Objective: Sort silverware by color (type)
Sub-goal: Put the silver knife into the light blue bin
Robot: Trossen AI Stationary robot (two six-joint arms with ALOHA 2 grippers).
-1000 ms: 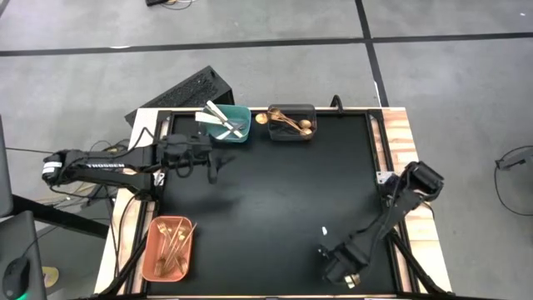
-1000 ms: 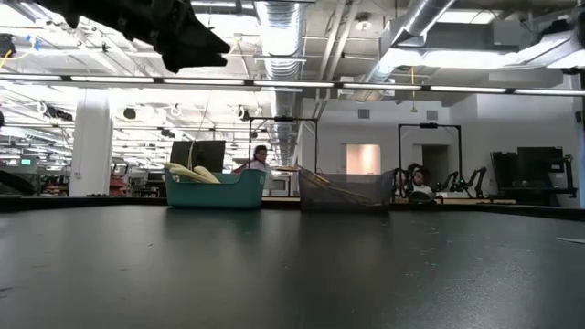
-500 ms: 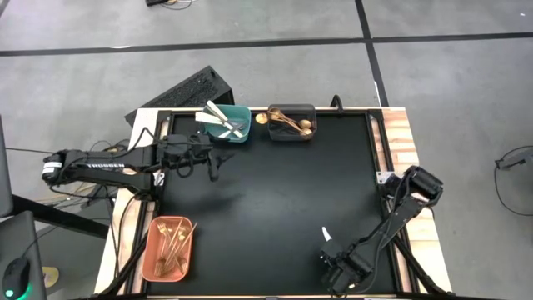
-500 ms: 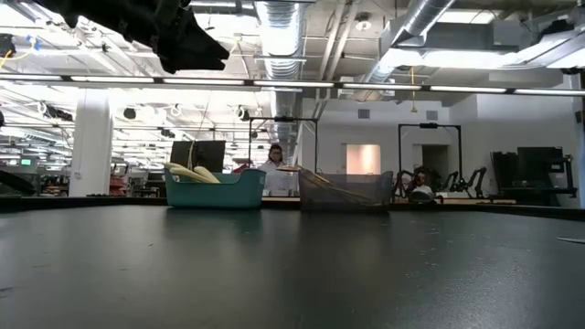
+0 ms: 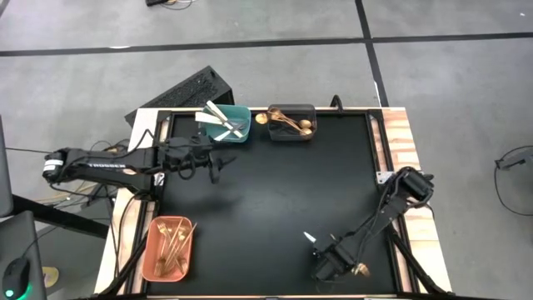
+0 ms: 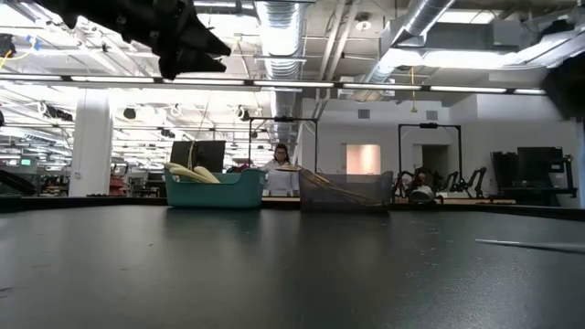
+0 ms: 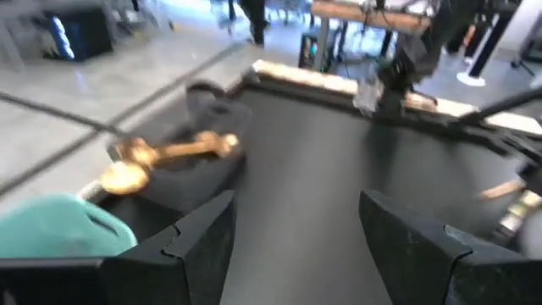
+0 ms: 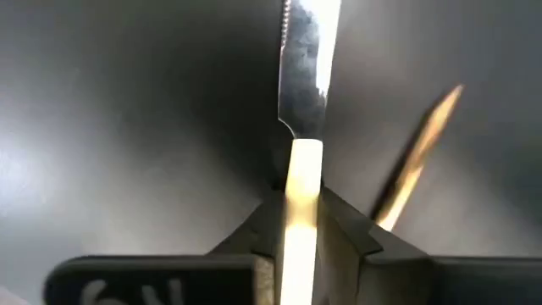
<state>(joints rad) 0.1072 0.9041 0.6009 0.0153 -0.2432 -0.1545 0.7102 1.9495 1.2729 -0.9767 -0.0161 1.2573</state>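
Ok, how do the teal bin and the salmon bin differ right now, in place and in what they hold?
The teal bin sits at the table's far edge near the left hand; the salmon bin sits at the near left corner. The teal bin holds white knives that poke over its rim; the salmon bin holds thin gold forks lying flat inside. In common: both sit on the left half of the table.
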